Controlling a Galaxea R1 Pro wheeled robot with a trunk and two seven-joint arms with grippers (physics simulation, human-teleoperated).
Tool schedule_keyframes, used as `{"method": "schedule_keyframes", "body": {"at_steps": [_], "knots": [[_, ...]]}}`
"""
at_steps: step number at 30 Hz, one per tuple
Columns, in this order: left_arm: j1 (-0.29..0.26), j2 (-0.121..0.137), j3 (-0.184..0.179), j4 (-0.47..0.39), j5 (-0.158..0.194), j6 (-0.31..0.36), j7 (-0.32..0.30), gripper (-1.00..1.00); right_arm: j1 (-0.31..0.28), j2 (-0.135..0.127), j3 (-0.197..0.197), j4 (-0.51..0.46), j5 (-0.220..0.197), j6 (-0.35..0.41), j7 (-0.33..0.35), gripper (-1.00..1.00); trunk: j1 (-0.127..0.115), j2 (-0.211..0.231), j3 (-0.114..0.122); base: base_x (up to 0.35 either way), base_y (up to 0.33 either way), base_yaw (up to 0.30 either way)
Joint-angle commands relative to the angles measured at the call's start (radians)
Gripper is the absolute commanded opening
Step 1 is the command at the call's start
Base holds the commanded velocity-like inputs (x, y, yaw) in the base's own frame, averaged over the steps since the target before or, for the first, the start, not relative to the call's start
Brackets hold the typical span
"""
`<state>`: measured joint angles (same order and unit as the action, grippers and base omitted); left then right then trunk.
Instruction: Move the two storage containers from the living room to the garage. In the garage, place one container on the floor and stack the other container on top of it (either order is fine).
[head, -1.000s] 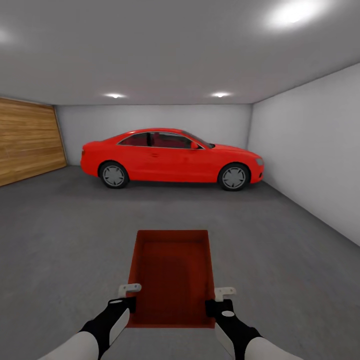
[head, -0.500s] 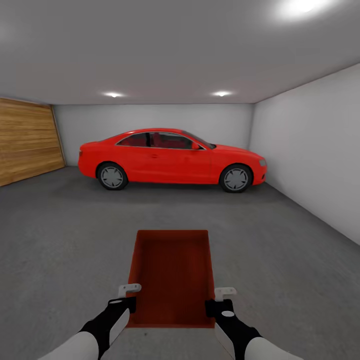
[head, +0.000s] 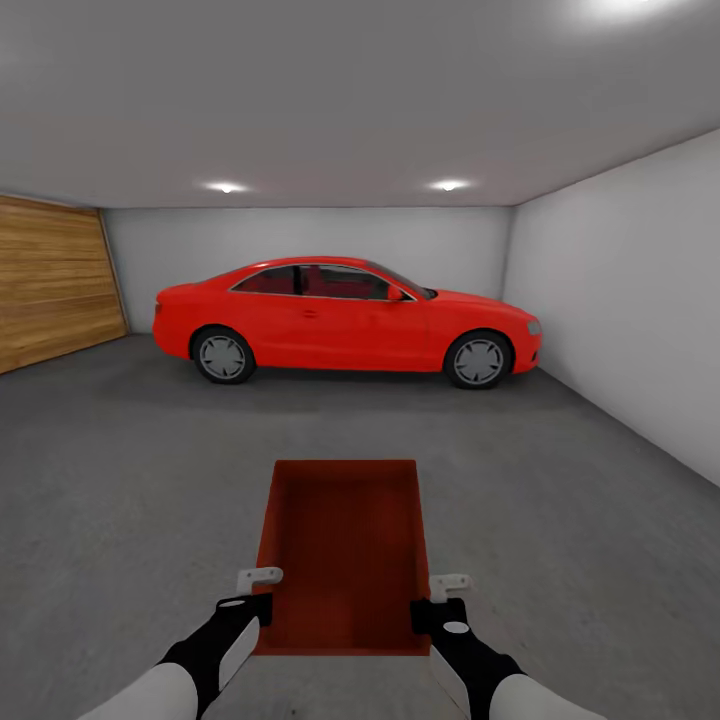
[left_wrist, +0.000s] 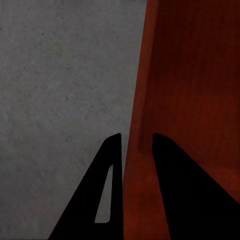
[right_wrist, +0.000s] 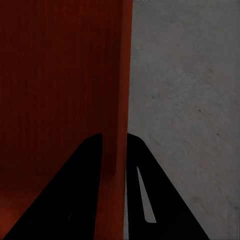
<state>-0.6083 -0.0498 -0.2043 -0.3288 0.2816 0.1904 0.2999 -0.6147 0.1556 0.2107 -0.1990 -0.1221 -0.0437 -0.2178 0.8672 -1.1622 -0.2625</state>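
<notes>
One red-orange open-topped storage container (head: 345, 545) hangs low in front of me above the dark concrete floor (head: 130, 470) of the garage. My left gripper (head: 260, 592) is shut on its left wall and my right gripper (head: 434, 595) on its right wall. In the left wrist view the black fingers (left_wrist: 107, 170) straddle the red wall (left_wrist: 137, 120), gripper (left_wrist: 136, 137) shut on it. The right wrist view shows that gripper (right_wrist: 114, 136) pinching the other wall (right_wrist: 122, 75) the same way. The second container is out of view.
A red car (head: 345, 320) is parked side-on across the far end. The light wooden door (head: 50, 280) fills the left wall, and a white wall (head: 630, 300) runs along the right. Bare concrete lies between me and the car.
The whole view has crept forward: car and back wall look slightly larger and the near ceiling light has slid partly out of view. The container and both grippers keep their place in the picture.
</notes>
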Motion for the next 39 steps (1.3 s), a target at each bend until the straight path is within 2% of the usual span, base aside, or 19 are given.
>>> {"method": "schedule_keyframes", "body": {"at_steps": [1,39], "knots": [[-0.001,0.067,0.037,-0.006,-0.019,-0.002,0.012,-1.00,0.000,-0.001,-0.013,0.003,-0.021,-0.004,-0.005,-1.00,0.001,-0.001,-0.001,0.321,0.090,0.000],[-0.001,0.068,0.037,-0.006,-0.019,-0.002,0.012,-1.00,0.000,-0.001,-0.013,0.003,-0.021,-0.004,-0.005,-1.00,0.001,-0.001,-0.001,0.321,0.009,0.000]]}}
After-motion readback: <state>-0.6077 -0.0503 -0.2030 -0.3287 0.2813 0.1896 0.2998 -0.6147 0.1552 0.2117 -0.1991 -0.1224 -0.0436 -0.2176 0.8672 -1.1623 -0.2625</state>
